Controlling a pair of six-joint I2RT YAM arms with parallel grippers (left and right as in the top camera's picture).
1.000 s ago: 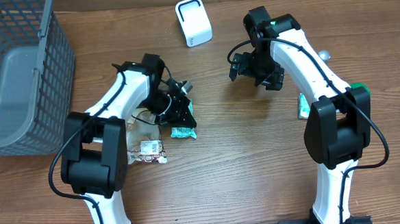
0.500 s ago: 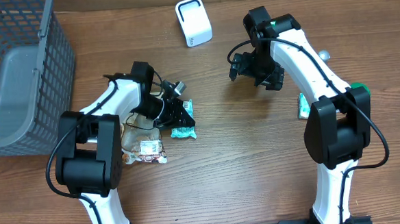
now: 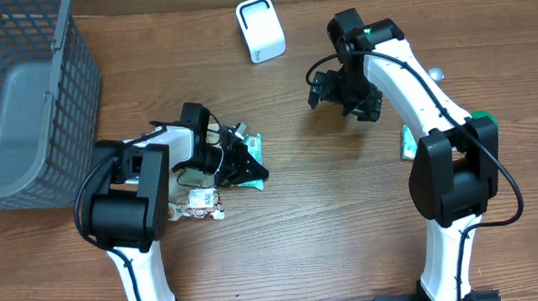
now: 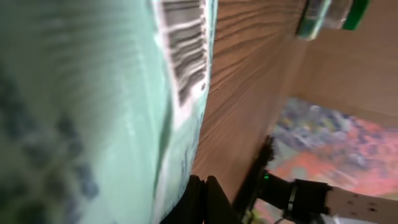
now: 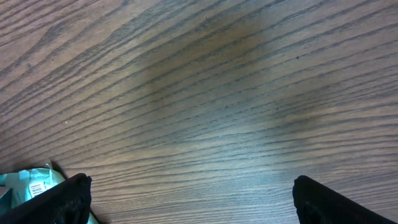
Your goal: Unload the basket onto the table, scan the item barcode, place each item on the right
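The mint-green foil snack packet [image 3: 253, 153] lies under the left end effector [image 3: 244, 164], whose jaws are shut on nothing. It sits left of centre on the wooden tabletop [image 3: 329, 230], just beside a crumpled brown-and-white wrapper [image 3: 196, 202] that lies nearer the robot. The packet is not lifted clear of the wood but resting on it. In the left wrist view the packet fills the left half of the picture, pressed close to the camera, and its printed black-and-white barcode [image 4: 183, 50] shows along the edge that faces the open tabletop. As I judge it, the step in hand is grasping and presenting: the item is not yet grasped or shown to the white boxy barcode scanner [image 3: 261, 29]. The scanner stands well apart from the packet at the far side of the tabletop, almost straight beyond the end effector. The next move likely calls for grasping and lifting the packet, carrying it toward the scanner and turning the wrist so that the barcode faces the scanner's reading side flat, without creasing the foil over the stripes. The right end effector [image 3: 343, 100] hovers over bare wood to the right of the scanner with its jaws spread wide, grasping nothing, well apart from the packet.
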